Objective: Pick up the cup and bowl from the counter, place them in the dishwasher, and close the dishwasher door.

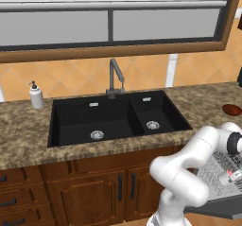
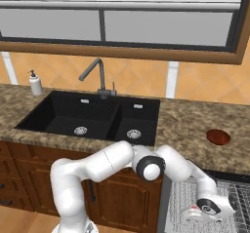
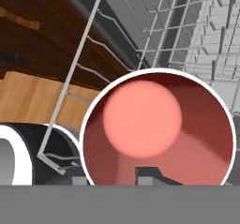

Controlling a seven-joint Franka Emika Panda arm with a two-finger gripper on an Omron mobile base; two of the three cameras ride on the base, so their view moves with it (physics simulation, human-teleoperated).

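Cup (image 3: pixel 157 134) in the dishwasher rack (image 2: pixel 185 198), gripper (image 2: pixel 195 212) state untellable; bowl (image 2: pixel 218 137) waits on the counter (image 2: pixel 185 125), far right

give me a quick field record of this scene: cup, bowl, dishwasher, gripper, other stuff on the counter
cup: in the wire rack of the dishwasher, right under the hand, red inside facing the hand camera
bowl: on the counter, right of the sink, not yet moved
dishwasher door: down, open
gripper: low over the rack at the cup; grip unclear
soap dispenser: upright, left of the sink
faucet: behind the sink
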